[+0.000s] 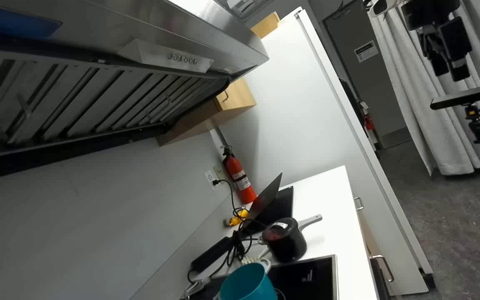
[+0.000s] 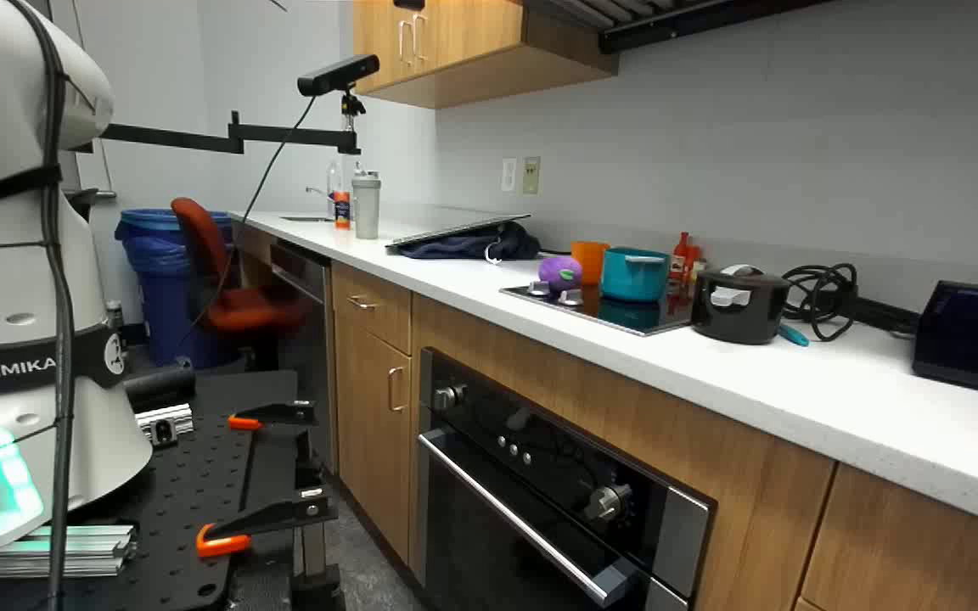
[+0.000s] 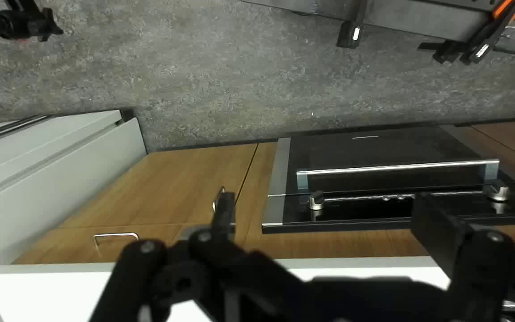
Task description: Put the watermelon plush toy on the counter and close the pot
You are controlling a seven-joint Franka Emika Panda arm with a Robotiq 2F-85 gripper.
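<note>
A dark grey pot (image 1: 292, 246) with a silvery stick handle (image 1: 311, 222) stands on the white counter (image 1: 325, 198), beside the black cooktop; the same pot (image 2: 739, 314) shows a pale curved piece at its rim. Inside its mouth is a dim reddish patch (image 1: 273, 234), which looks like the watermelon plush toy, too blurred for detail. Whether a lid lies there I cannot tell. My gripper (image 3: 327, 210) is wide open in the wrist view, holding nothing, with oven front and counter edge beyond it. In an exterior view the gripper (image 1: 450, 71) hangs high, well away from the pot.
A teal pot (image 2: 633, 278) sits on the cooktop by a purple toy (image 2: 560, 273) and an orange cup (image 2: 589, 261). Cables (image 2: 820, 293) and a dark box (image 2: 977, 339) lie past the grey pot. The range hood (image 1: 98, 91) overhangs; a camera (image 1: 469, 95) stands below the gripper.
</note>
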